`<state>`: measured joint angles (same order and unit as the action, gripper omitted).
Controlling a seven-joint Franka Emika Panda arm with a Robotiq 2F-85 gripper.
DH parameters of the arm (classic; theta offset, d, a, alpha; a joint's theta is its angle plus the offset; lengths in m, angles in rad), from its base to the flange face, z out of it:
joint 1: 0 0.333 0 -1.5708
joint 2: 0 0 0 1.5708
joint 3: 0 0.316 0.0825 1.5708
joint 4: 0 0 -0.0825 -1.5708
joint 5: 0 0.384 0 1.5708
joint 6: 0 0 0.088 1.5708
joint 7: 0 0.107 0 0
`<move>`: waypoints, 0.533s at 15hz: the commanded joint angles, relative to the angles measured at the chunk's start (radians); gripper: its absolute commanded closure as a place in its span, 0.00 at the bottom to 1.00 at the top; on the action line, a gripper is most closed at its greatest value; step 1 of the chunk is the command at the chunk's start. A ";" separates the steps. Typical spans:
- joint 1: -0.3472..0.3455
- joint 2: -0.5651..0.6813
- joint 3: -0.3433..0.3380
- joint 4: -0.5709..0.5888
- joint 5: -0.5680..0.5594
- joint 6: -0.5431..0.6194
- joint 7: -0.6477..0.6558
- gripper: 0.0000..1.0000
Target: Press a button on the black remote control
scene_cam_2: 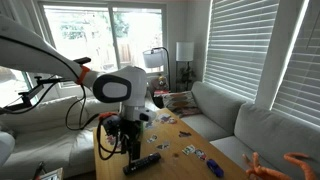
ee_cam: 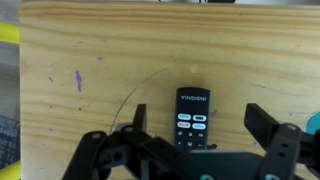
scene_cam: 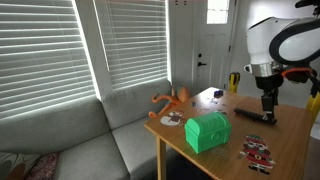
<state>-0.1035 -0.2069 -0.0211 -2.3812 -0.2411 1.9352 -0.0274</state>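
The black remote control (ee_cam: 193,112) lies flat on the wooden table, with white and red buttons and white lettering on its face. It also shows in both exterior views (scene_cam: 254,115) (scene_cam_2: 142,162). My gripper (ee_cam: 200,124) hangs just above it with its fingers spread to either side, open and empty. In both exterior views the gripper (scene_cam: 268,108) (scene_cam_2: 128,150) points straight down over the remote, close to the tabletop. The near end of the remote is hidden under the gripper body in the wrist view.
A green chest (scene_cam: 207,131) stands near the table's front corner. An orange toy (scene_cam: 172,100) lies by the edge nearest the sofa, and flat red-white-black figure pieces (scene_cam: 257,152) lie near the chest. Small pieces (scene_cam_2: 190,150) are scattered on the table (ee_cam: 90,60). A grey sofa (scene_cam: 90,140) stands beside it.
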 commanded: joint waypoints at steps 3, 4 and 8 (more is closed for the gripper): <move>0.014 0.000 -0.013 0.001 -0.002 -0.002 0.002 0.00; 0.014 0.000 -0.013 0.001 -0.002 -0.002 0.002 0.00; 0.006 0.011 -0.026 0.029 0.118 0.068 0.129 0.00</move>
<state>-0.1028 -0.2069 -0.0283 -2.3778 -0.1946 1.9654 0.0257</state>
